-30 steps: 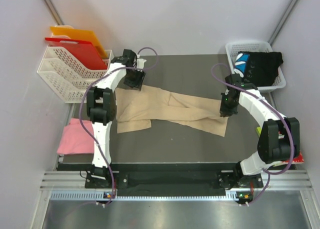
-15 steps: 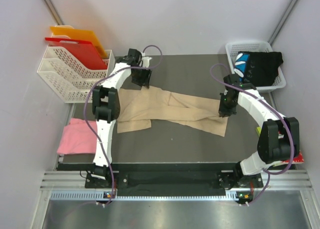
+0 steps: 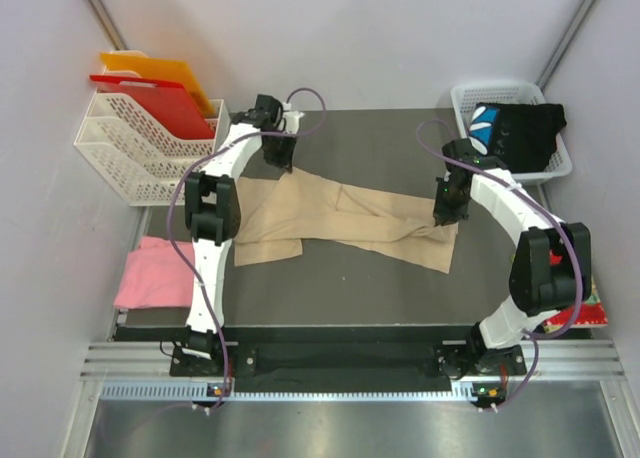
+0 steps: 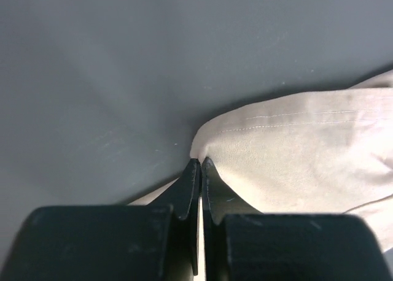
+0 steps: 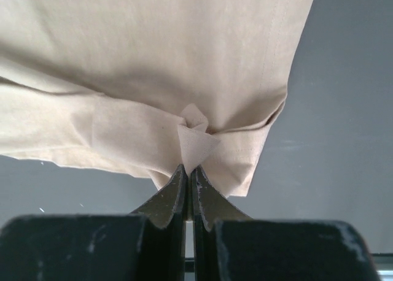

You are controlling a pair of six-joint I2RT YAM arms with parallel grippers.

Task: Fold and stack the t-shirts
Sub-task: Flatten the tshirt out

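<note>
A beige t-shirt [image 3: 340,218] lies spread and crumpled across the dark table. My left gripper [image 3: 278,160] is at the shirt's far left corner, jaws shut with a pinch of beige cloth [image 4: 295,152] at their tips [image 4: 201,163]. At the shirt's right edge, my right gripper [image 3: 446,211] is shut on a bunched fold of the same cloth [image 5: 153,60], which puckers just above the fingertips [image 5: 188,169]. A pink t-shirt [image 3: 150,273] lies at the table's left edge. A black t-shirt with blue-and-white print [image 3: 515,133] sits in the basket at the back right.
A white basket [image 3: 468,100] stands at the back right corner. A white rack [image 3: 125,148] at the back left holds a red board [image 3: 160,103] and an orange board [image 3: 165,73]. A colourful packet [image 3: 593,310] lies by the right arm's base. Grey walls close in both sides.
My left gripper shifted right over the shirt's far left corner and closed on it. The right gripper, still shut on the cloth, drew slightly toward the back.
</note>
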